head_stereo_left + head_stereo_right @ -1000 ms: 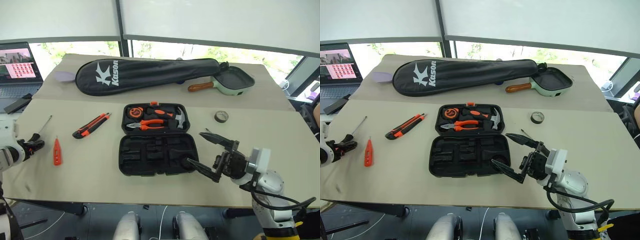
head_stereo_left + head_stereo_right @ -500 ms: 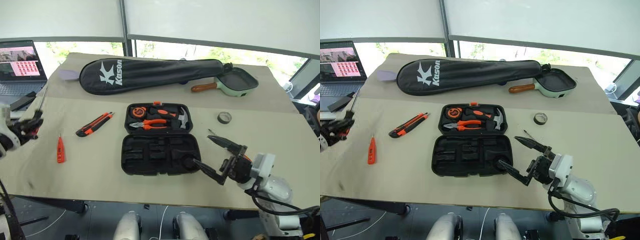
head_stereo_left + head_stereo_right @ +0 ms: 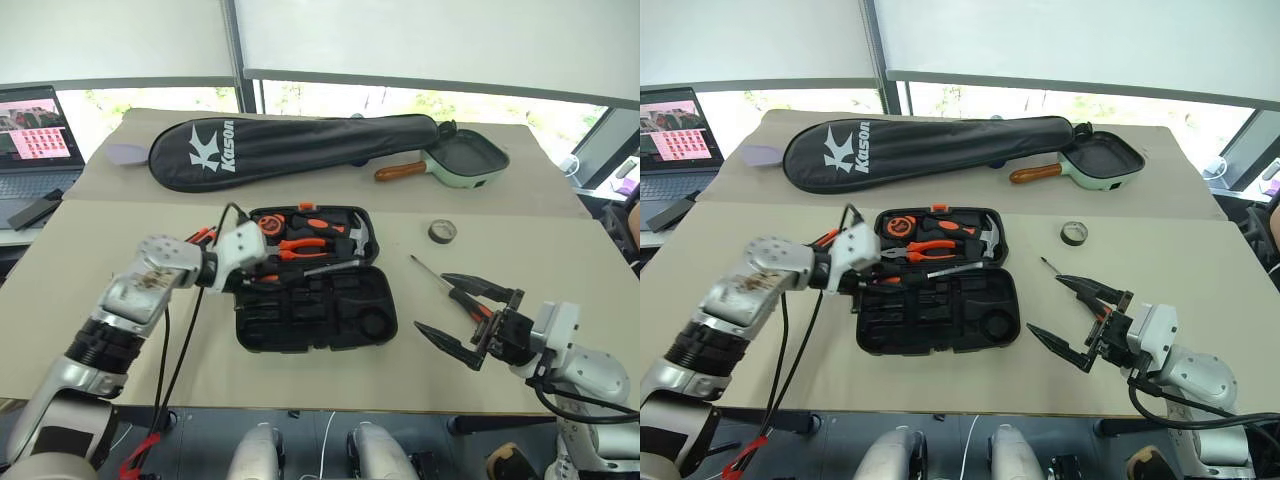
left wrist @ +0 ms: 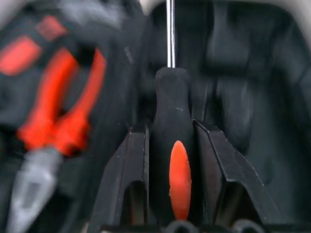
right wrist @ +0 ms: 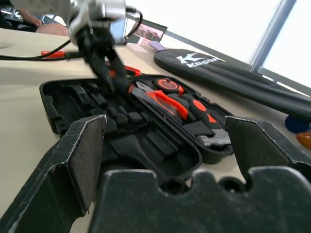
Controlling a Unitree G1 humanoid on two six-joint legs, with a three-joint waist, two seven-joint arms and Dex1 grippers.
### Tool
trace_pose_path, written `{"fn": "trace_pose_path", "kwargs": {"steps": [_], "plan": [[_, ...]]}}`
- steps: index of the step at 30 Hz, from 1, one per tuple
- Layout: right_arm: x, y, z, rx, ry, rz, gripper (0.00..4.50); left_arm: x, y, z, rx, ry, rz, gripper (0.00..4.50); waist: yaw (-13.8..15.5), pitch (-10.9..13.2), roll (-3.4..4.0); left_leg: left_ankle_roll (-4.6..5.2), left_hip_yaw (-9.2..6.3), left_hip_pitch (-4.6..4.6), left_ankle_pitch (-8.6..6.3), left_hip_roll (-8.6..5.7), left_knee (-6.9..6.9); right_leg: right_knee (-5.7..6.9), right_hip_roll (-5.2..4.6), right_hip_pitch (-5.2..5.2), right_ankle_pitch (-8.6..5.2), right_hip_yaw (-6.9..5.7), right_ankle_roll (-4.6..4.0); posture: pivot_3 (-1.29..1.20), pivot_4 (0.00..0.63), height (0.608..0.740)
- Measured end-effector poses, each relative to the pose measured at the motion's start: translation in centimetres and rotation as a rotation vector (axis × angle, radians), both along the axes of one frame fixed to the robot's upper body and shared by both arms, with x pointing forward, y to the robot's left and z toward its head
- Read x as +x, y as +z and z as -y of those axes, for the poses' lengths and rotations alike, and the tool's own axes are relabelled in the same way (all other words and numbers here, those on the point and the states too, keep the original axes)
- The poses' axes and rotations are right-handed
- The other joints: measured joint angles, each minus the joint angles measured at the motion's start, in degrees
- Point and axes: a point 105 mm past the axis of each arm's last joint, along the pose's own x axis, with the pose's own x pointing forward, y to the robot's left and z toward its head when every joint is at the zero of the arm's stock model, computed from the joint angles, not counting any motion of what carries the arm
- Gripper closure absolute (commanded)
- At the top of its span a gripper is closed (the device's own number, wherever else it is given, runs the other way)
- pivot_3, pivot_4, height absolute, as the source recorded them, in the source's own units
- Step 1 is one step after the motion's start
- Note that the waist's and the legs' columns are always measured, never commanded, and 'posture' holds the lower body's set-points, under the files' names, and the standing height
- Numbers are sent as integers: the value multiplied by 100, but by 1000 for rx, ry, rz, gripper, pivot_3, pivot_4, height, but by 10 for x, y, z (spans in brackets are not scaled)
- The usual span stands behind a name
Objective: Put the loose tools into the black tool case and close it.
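The black tool case [image 3: 330, 322] lies open at the table's middle, with pliers [image 4: 63, 107], a hammer and a tape measure in its far half. My left gripper [image 3: 255, 276] hangs over the case's left part, shut on a screwdriver [image 4: 177, 160] by its orange-black handle; the thin shaft [image 3: 325, 268] points right along the hinge line. To the right of the case my right gripper [image 3: 468, 315] stands open above the handle end of a second screwdriver [image 3: 432, 272] that lies on the table. A dark tape roll [image 3: 442, 232] sits further back. The utility knife [image 3: 825, 238] peeks out behind my left arm.
A long black Kason bag [image 3: 290, 145] and a green pan [image 3: 470, 160] with a wooden handle lie along the far side. A laptop [image 3: 35, 130] stands at the far left. The table's front edge runs close below my right gripper.
My left gripper closed on the screwdriver at the table's left edge, lifted it and swung right to above the case. My right gripper drew a little to the right, away from the case.
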Motion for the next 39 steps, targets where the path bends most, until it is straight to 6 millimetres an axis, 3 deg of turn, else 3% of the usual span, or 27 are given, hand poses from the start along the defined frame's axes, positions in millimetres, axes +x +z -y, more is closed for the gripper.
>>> {"fn": "trace_pose_path", "kwargs": {"steps": [4,10,18,20,24,29,33,38,39], "plan": [[-4,-6,-1,20,-10,-21,0,11,1,-4,72,8,54,3625,41,0,0,0,0,-3,0,-5,12,0,-7,5,0,-2,6,0,150,740],[-5,-8,-1,30,-30,-25,0,12,-7,-8,131,-21,66,3625,31,0,0,0,0,-1,0,-4,14,3,-7,5,0,-2,7,0,150,740],[-3,-8,-1,26,-29,-22,0,14,-9,3,132,-28,85,3625,85,0,1,0,0,-1,0,-5,24,3,-9,12,1,-3,9,0,150,740],[-4,-9,-2,24,-22,-23,0,14,-8,9,106,-39,82,2622,106,0,1,1,0,-3,0,-5,29,3,-9,12,2,-3,10,0,150,740],[-5,-10,-4,22,-9,-29,0,14,1,22,-31,-40,124,1419,143,1,1,1,-5,-14,0,-2,40,4,-9,9,3,-8,12,0,150,740],[-7,-14,-5,23,-5,-46,0,15,32,8,-264,53,143,1419,101,0,4,3,-9,-17,-2,1,42,9,-9,6,4,-10,12,0,150,740],[-8,-15,-6,24,-1,-51,0,12,22,3,-329,101,103,2499,103,0,4,3,-10,-17,-1,0,48,11,-9,9,4,-12,12,0,150,740],[-6,-14,-8,25,9,-45,0,18,2,5,-371,170,49,4406,150,0,4,3,-12,-20,-2,-2,59,11,-9,13,6,-16,15,0,150,740],[-6,-14,-8,25,9,-45,0,19,0,8,-372,175,51,4466,156,0,4,3,-13,-24,-2,-3,62,11,-9,12,6,-17,16,0,150,740]]}}
